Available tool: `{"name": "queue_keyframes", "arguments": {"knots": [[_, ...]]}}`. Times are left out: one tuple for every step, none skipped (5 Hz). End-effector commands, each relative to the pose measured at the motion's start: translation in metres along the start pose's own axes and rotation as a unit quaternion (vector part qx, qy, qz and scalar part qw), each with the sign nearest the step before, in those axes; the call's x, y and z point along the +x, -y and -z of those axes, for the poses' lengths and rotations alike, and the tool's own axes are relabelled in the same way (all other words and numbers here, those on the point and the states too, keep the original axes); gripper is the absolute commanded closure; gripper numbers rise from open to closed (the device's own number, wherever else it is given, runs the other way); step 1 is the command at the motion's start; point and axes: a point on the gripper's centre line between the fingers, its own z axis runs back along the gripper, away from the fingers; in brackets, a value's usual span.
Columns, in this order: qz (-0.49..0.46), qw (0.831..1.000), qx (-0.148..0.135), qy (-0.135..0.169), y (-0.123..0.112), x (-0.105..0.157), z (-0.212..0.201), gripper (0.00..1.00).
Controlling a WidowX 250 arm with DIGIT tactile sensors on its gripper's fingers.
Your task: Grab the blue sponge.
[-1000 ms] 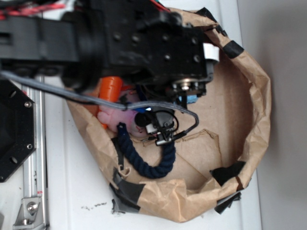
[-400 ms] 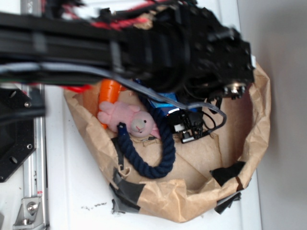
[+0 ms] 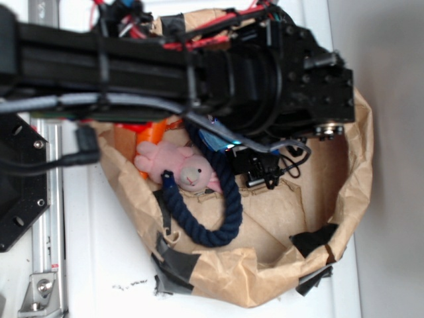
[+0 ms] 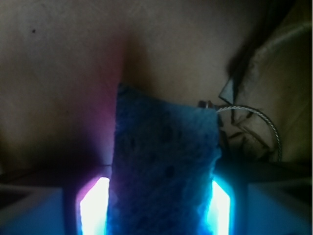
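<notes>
Wrist view: the sponge (image 4: 164,166) stands between the two fingers (image 4: 93,208) of the gripper (image 4: 156,205), which is clamped on it, both lit inner faces against its sides. Its far end projects beyond the fingertips over brown paper. Exterior view: the gripper is hidden under the black arm (image 3: 265,73), inside the paper bag (image 3: 344,199), beside the rope (image 3: 225,205).

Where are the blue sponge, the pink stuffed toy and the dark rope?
blue sponge (image 4: 164,171): wrist view, middle of its porous face.
pink stuffed toy (image 3: 173,161): exterior view, on its body.
navy rope (image 3: 222,230): exterior view, lower curve of the loop.
</notes>
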Motion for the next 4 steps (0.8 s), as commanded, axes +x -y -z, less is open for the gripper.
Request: {"name": "queue_keyframes", "arguments": {"knots": [[0.031, 0.997, -0.039, 0.058, -0.019, -0.011, -0.061, 1.0], [0.058, 0.988, -0.054, 0.133, -0.023, -0.018, -0.111, 1.0], [0.108, 0.977, -0.071, 0.167, -0.016, -0.037, -0.16, 1.0], [0.142, 0.969, -0.058, 0.195, -0.003, -0.051, -0.18, 1.0]]}}
